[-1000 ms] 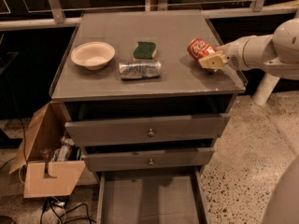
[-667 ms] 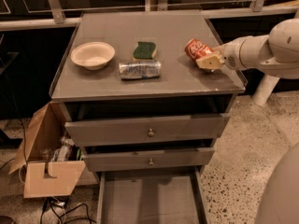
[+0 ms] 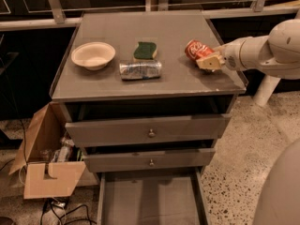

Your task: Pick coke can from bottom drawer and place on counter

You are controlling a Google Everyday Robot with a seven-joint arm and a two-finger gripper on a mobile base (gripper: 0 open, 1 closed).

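Claw (image 3: 207, 60) at the right of the frame reaches in from the white arm (image 3: 262, 53) and is opening at the coke can (image 3: 195, 48), 1 tan finger (image 3: 210, 62) lying across the can's right end. The can sits tilted over the right side of the tabletop (image 3: 178, 81), near its right rim; whether it touches the surface cannot be told. Left of it lie a silver can (image 3: 140, 69) on its side, a green sponge (image 3: 145, 50) just behind that, and a pale bowl (image 3: 93, 55) further left. Below, the 2 knobbed drawers (image 3: 150, 133) stand ajar, and the bottom drawer (image 3: 150, 205) is pulled out at the lower edge. A cardboard box (image 3: 47, 172) stands at lower left.
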